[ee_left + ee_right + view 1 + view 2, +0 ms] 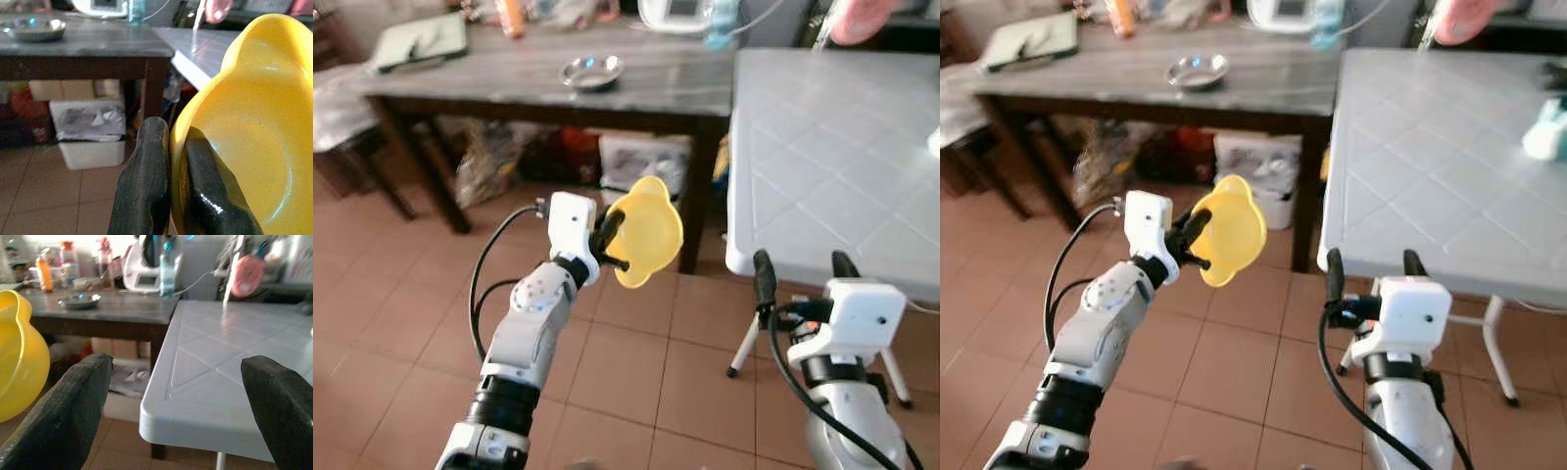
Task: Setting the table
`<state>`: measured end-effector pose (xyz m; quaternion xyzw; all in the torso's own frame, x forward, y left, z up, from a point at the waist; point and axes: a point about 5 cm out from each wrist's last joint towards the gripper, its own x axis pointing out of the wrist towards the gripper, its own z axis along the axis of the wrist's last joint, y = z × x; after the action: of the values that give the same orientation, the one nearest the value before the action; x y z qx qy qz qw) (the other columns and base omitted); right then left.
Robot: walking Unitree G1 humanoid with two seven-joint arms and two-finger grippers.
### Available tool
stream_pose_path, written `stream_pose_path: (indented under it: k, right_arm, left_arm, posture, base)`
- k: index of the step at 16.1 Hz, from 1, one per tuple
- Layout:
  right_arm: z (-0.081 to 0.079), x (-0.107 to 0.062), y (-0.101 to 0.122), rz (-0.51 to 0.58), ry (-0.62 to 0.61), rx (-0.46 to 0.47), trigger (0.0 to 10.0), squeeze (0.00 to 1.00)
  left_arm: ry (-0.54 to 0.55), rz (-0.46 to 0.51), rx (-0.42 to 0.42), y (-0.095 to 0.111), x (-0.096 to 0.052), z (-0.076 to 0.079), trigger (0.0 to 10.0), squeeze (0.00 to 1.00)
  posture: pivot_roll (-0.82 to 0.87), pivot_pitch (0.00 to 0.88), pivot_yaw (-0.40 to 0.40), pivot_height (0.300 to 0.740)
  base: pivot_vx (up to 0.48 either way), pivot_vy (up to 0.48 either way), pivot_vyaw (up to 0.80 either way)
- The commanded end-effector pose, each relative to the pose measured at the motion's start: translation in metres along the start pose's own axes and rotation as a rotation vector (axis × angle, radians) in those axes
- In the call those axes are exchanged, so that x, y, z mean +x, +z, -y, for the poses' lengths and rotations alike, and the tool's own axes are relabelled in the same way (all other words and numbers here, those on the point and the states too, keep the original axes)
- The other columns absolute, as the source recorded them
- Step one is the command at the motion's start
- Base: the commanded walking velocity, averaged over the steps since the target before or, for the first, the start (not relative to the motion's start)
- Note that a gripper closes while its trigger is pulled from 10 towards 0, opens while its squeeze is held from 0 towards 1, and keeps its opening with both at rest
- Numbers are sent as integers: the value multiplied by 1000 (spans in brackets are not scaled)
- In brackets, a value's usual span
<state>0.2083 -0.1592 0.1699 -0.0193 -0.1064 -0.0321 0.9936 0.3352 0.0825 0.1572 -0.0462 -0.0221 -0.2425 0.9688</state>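
The white desk (822,147) on the robot's right serves as the landmark, and everything is placed from it, going left to right.

Well to its left and touching its far corner stands a dark wooden desk (519,78). It carries a small metal dish (592,70), a flat green thing and some bottles at the back. Bags and a white box sit beneath it on the tiled floor (411,284).

Nearer, left of the white desk's front corner and higher than its top, the left tool (612,240) is raised over the floor. Its two black fingers (146,186) are pinched together on the rim of a yellow bowl (644,233), one inside and one outside. The bowl is held on edge, its hollow facing sideways.

The right tool (801,272) hangs above the level of the white desk's front edge, fingers spread wide and holding nothing.

The bowl lies left of the white top, so the coming move, as I judge it, is rightward over that edge. The left arm has the bowl, though the right arm is nearer the desk.
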Motion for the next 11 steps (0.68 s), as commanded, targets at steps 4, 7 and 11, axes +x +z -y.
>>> stream_pose_path:
  k: [4, 7, 11]
  right_arm:
    - [-5, -1, 2, 6, 10, 13, 10000, 0]
    - [-3, -2, 2, 4, 8, 9, 10000, 0]
    - [-1, -3, 2, 4, 3, 2, 10000, 0]
  left_arm:
    - [33, -1, 19, 1, -5, -9, 10000, 0]
    - [12, 42, 12, 5, -4, -6, 10000, 0]
    - [-44, 63, 5, 8, -3, 1, 10000, 0]
  posture:
    - [73, 120, 54, 740]
    - [68, 121, 51, 740]
    - [64, 118, 49, 740]
  base:
    - [0, 480, 0]
    - [0, 84, 0]
    - [76, 0, 0]
